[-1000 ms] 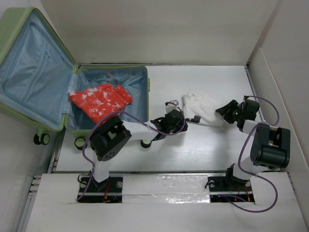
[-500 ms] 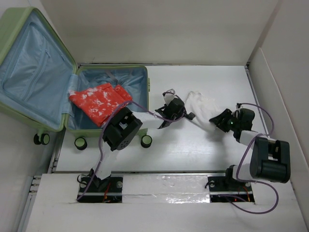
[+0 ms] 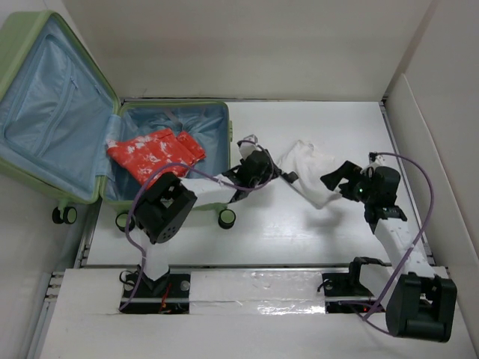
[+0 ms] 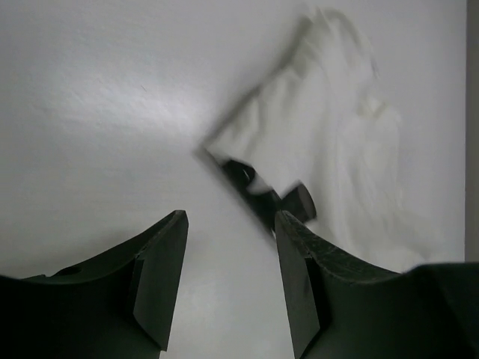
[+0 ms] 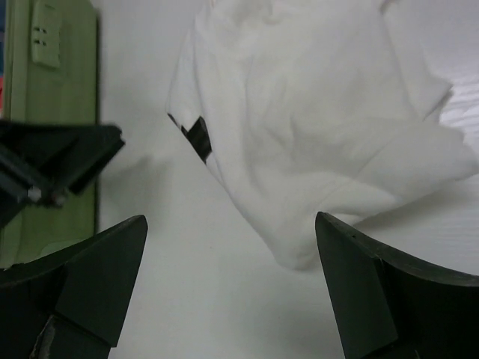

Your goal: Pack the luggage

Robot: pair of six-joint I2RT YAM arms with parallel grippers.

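Finds the luggage lying open at the far left of the tabletop, lid tipped back so the blue-lined base can be loaded, only a red patterned garment inside. Shows a crumpled white garment outside it between left tool and right tool, the left partly open, the right spread wide, both empty, likely poised to grasp it.

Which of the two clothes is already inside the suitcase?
The red patterned one, lying in the green suitcase; the white one is on the table.
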